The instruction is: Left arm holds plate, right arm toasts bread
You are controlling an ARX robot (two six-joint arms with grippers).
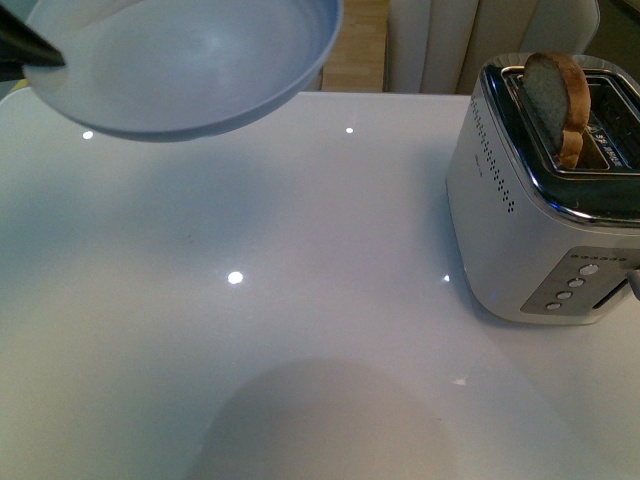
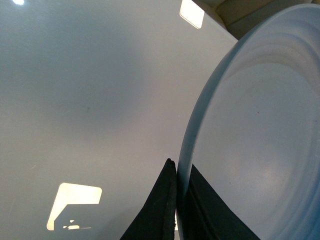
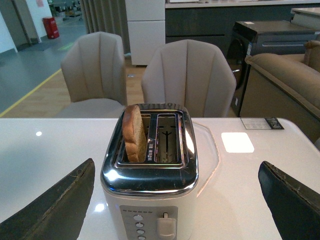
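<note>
straight ahead of the right gripper point(image 3: 176, 165), framed between its two widely spread fingers point(image 3: 55, 210), the bread point(image 3: 134, 132) stands on edge in a slot of the toaster point(image 3: 150, 200). its rounded crust rises above the chrome top. the fingers touch neither bread nor toaster and hold nothing. from the front view, the slice point(image 1: 558, 100) sits in the slot on the side toward the left gripper point(image 1: 25, 45), and the toaster's body point(image 1: 530, 230) stands on the white table point(image 1: 250, 300) with a column of round buttons point(image 1: 570, 290) facing the robot. a lever point(image 3: 165, 225) sits beside those buttons, close below the right gripper.

well apart from the toaster, the left gripper point(image 2: 180, 172) is clamped on the rim of the plate point(image 2: 250, 125). one black finger point(image 2: 160, 210) lies against the outside of the rim and the other rests inside the dish. the plate point(image 1: 190, 70) is lifted clear of the table, slightly tilted, with its soft shadow on the glossy surface beneath.

beyond the toaster, farther from the right gripper, two beige chairs point(image 3: 187, 75) face the table edge, and a sofa point(image 3: 285, 80) stands off to one side.
</note>
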